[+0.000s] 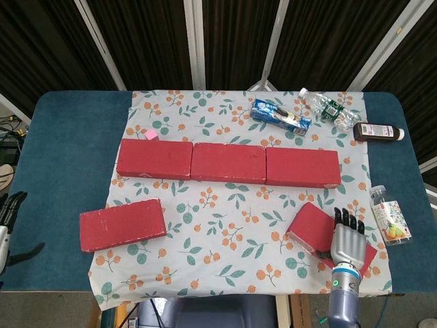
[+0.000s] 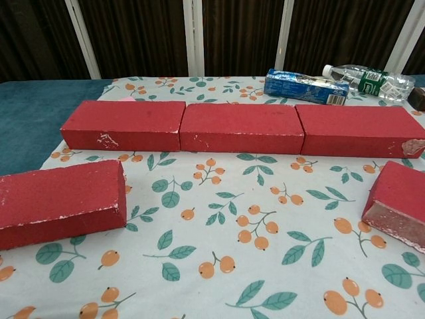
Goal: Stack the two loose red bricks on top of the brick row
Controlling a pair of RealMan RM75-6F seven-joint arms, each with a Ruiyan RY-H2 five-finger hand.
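Note:
Three red bricks form a row [image 1: 229, 162] across the floral cloth, also seen in the chest view as the brick row [image 2: 240, 127]. One loose red brick [image 1: 123, 224] lies at the front left, large in the chest view [image 2: 61, 201]. The other loose brick [image 1: 311, 227] lies tilted at the front right, its end showing at the chest view's edge [image 2: 400, 201]. My right hand [image 1: 347, 239] is over that brick's right part, fingers spread, covering the middle of its far long edge. My left hand [image 1: 8, 222] is at the left frame edge, fingers apart, holding nothing.
A blue packet [image 1: 280, 116], a clear bottle [image 1: 329, 108] and a brown bottle [image 1: 377, 131] lie behind the row. Another bottle [image 1: 390, 220] lies right of my right hand. A small pink cube [image 1: 151, 135] sits behind the row's left brick. The floral cloth [image 1: 232, 205] covers a blue table [image 1: 61, 150].

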